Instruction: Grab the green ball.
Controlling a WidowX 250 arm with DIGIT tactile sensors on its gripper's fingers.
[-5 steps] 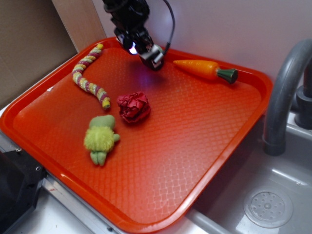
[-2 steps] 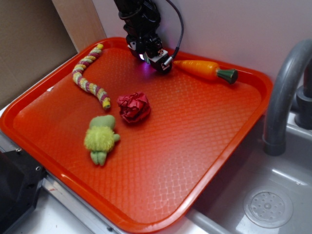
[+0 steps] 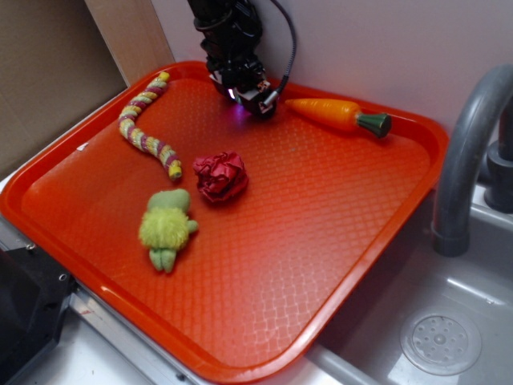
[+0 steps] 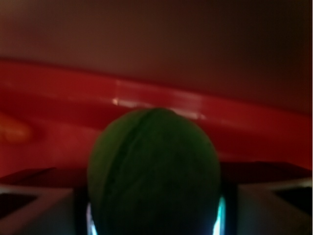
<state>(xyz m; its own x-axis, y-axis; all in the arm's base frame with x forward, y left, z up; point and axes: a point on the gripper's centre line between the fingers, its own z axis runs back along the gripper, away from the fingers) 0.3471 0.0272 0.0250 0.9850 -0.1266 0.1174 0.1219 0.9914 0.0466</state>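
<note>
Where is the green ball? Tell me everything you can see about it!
The green ball shows only in the wrist view, close up and blurry. It is round and dark green in the dim light, with a curved line running down it. It sits right between the pincer's fingers, by the red tray's back rim. From outside, the arm hides it.

The wrist view is dim and blurred. A dark green ball (image 4: pixel 154 171) fills the lower middle, round, with a faint curved seam running down its left half. It sits between the pale gripper fingers (image 4: pixel 34 208), which show at the bottom left and right corners. Behind it runs the raised red tray rim (image 4: pixel 254 122), with a dark wall (image 4: pixel 195 44) above
</note>
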